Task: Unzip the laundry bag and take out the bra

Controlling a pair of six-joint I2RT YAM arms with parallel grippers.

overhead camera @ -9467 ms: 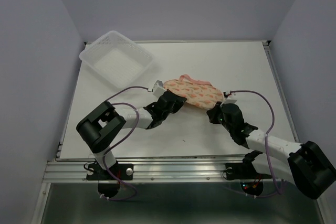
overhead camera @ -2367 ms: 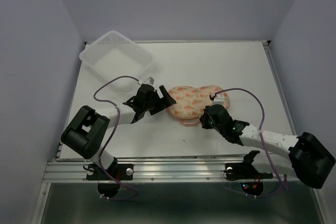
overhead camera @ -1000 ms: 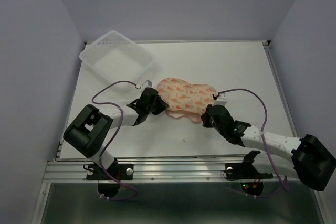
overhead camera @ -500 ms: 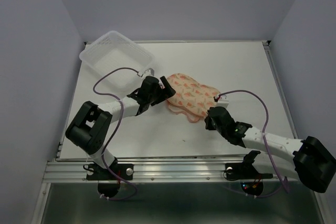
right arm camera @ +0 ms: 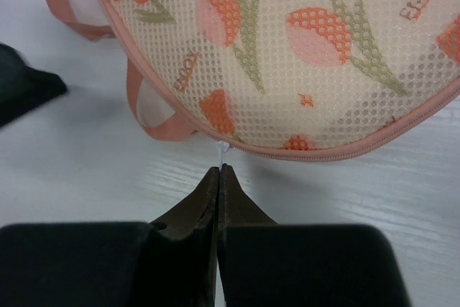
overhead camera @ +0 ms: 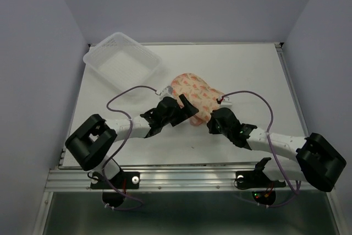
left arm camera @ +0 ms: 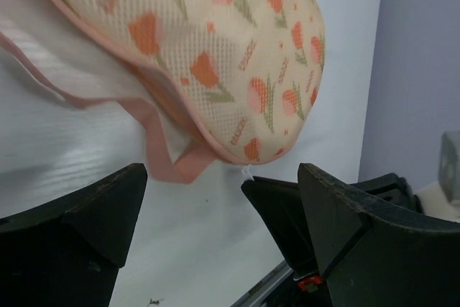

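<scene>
The peach-pink laundry bag (overhead camera: 192, 88) with orange-red motifs lies closed at mid-table, and the bra is hidden. My left gripper (overhead camera: 188, 107) stands open at the bag's near-left edge; in the left wrist view its fingers (left arm camera: 79, 224) have only table between them, with the bag (left arm camera: 215, 41) and pink loop (left arm camera: 167, 162) just beyond. My right gripper (overhead camera: 209, 120) is at the bag's near edge. The right wrist view shows it (right arm camera: 220, 170) shut on the small white zipper pull (right arm camera: 222, 150) at the pink zipper rim (right arm camera: 338, 154).
A clear plastic tray (overhead camera: 122, 61) sits at the back left corner. The two grippers are close together at the bag's near side; the right gripper's black fingers (left arm camera: 287, 210) show in the left wrist view. Table edges run along the sides and back.
My left gripper has opened and let go of the bag's left edge, then shifted right. The bag has swung round. The right gripper stays shut.
</scene>
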